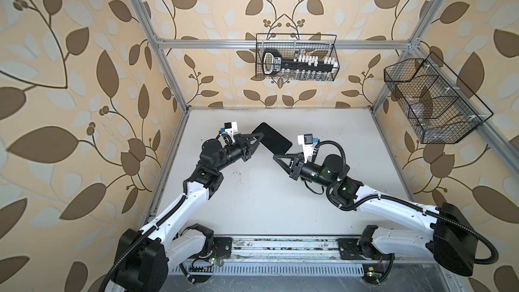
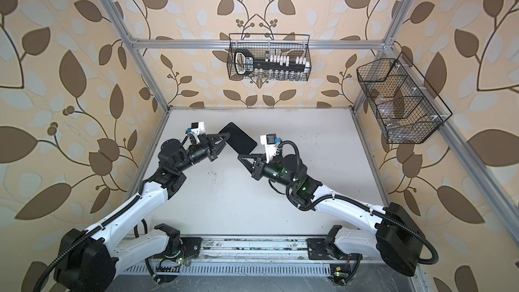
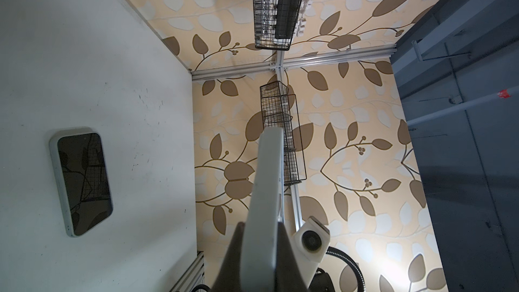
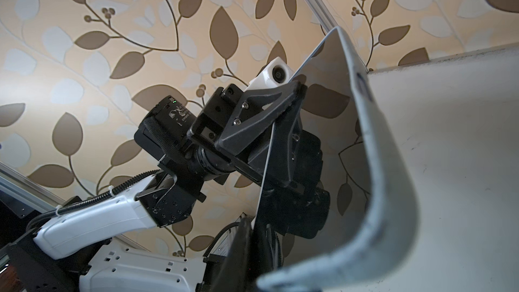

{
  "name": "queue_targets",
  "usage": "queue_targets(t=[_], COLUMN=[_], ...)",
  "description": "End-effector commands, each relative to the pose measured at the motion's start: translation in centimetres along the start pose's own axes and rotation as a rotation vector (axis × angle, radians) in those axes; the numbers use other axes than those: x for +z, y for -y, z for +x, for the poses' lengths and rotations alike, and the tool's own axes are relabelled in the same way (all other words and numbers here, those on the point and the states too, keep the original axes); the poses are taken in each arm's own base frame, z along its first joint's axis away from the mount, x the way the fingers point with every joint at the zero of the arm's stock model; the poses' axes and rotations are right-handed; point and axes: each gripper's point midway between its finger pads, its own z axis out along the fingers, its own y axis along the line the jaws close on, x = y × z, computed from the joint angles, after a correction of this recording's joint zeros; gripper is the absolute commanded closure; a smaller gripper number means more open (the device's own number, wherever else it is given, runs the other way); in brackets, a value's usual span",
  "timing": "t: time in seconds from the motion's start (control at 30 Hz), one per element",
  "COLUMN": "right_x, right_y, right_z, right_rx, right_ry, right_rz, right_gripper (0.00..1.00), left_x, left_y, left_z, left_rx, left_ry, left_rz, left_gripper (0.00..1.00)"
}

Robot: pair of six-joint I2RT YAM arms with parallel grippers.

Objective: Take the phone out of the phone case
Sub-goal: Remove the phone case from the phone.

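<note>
**Hold.** The left gripper (image 1: 261,135) is clamped tight on one edge of the phone case (image 1: 271,137). The case hangs flat above the worktop (image 1: 280,206), dark face up. Its pale wall shows edge-on in the left wrist view. The right gripper (image 1: 276,157) meets a corner at the case's other end. In the right wrist view the thin edge runs in between its fingers and the jaws are almost together, so I read this as a pinch. Holding at two points keeps a stiff phone in its case level; held at one end it would likely tilt.

**Phone.** The phone (image 3: 81,183) is still in the held case, its screen showing in the right wrist and top views. Another phone-like piece lies flat on the worktop, below and ahead of the left gripper, screen up and mirroring a wire basket. Neither top view shows it, presumably because the case covers it.

**Caveat.** The lying piece has a pale rim of its own, so which piece is the one to take apart is my judgement, not certain. If I have it right, the separation is not yet done.

**Room.**
- Bare worktop stretches from beneath both grippers back toward the arm bases.
- The side basket (image 1: 432,102) hangs well beyond the right gripper.
- The back basket (image 1: 297,57) sits high on the wall, past both grippers.

**Risk.** A case let go here would probably land on the lying piece, so carrying it sideways first looks wise.
</note>
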Motion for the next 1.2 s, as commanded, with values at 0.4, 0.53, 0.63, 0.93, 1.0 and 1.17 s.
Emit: queue_targets(t=[0.4, 0.53, 0.63, 0.93, 1.0, 1.17], right_x=[-0.9, -1.2, -1.6, -2.4, -2.6, -2.8], right_y=[2.8, 3.1, 3.4, 4.3, 4.4, 4.8], right_z=[1.6, 1.5, 1.5, 1.3, 1.2, 1.4], right_rx=[-0.268, -0.284, -0.303, -0.395, -0.423, -0.47], right_ry=[-0.059, -0.056, -0.054, -0.062, -0.064, -0.074], right_rz=[0.142, 0.162, 0.184, 0.253, 0.266, 0.293], right_gripper=[0.83, 0.83, 0.82, 0.84, 0.84, 0.85], left_x=[0.2, 0.3, 0.4, 0.5, 0.4, 0.4], left_y=[0.2, -0.1, -0.2, -0.4, -0.6, -1.0], left_z=[-3.6, -3.7, -3.8, -4.0, -4.1, -4.2], left_rx=[-0.023, -0.029, -0.037, -0.075, -0.088, -0.131], left_ry=[0.158, 0.16, 0.162, 0.17, 0.176, 0.182], left_rz=[-0.043, -0.047, -0.049, -0.068, -0.079, -0.086], left_gripper=[1.0, 1.0, 1.0, 1.0, 1.0, 1.0])
